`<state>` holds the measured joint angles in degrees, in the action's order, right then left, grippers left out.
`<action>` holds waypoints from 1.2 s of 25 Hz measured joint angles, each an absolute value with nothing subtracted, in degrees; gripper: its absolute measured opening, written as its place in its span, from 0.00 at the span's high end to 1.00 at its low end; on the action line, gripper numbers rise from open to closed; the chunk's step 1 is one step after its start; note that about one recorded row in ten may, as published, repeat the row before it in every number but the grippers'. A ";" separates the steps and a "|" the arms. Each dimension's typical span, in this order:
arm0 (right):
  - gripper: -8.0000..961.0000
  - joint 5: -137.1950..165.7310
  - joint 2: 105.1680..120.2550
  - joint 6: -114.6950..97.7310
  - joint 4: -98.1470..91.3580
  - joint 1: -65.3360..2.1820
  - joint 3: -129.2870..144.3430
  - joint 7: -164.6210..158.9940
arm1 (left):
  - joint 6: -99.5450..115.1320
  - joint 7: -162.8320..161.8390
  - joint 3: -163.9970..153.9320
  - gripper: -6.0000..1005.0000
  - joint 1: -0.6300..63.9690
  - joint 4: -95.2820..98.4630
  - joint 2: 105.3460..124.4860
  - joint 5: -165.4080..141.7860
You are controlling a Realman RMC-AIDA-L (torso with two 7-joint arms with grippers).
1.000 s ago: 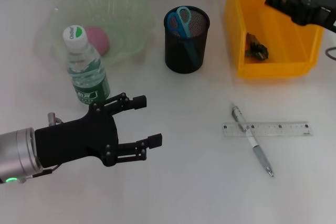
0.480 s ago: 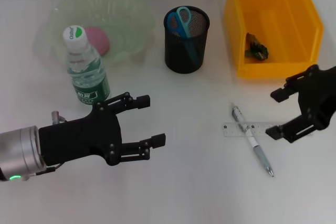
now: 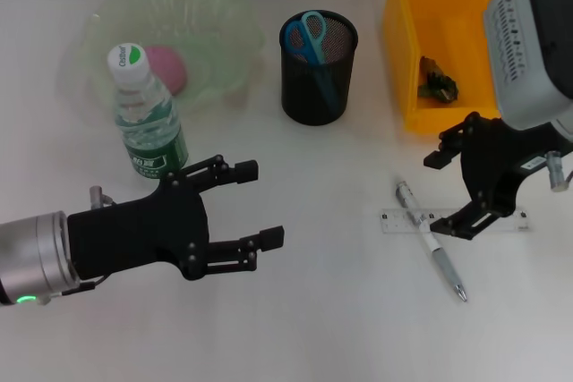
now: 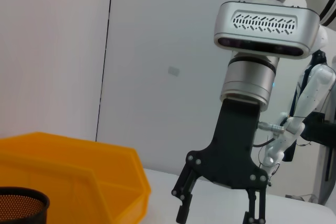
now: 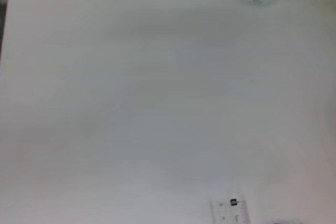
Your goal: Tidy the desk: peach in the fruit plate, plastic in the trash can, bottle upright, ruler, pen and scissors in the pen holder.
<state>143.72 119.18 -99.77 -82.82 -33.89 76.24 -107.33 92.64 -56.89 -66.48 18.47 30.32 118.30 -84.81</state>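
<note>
Both grippers, left gripper and right gripper, gape; scissors fill the pen holder.

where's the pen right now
In the head view the pen lies on the table's right side, crossing over the clear ruler, in front of the yellow bin, with the open right gripper above it.

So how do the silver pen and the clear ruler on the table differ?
The silver pen is slim, opaque and lies diagonally; the clear plastic ruler is flat, see-through and lies crosswise. The pen rests on top, the ruler underneath. Both are on the white table, outside the black mesh pen holder.
</note>
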 joint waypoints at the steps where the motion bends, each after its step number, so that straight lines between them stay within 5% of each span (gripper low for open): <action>1: 0.14 143.79 119.18 -98.89 -82.17 -34.06 76.84 -106.90 | 92.68 -56.91 -66.45 0.14 18.51 30.32 118.30 -84.81; 30: 0.15 142.96 119.62 -82.70 -64.42 -39.11 86.19 -103.17 | 92.90 -57.85 -66.53 0.14 18.51 30.33 118.48 -84.84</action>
<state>142.96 119.62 -82.70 -64.42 -39.11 86.19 -103.17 92.90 -57.85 -66.53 18.51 30.33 118.48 -84.84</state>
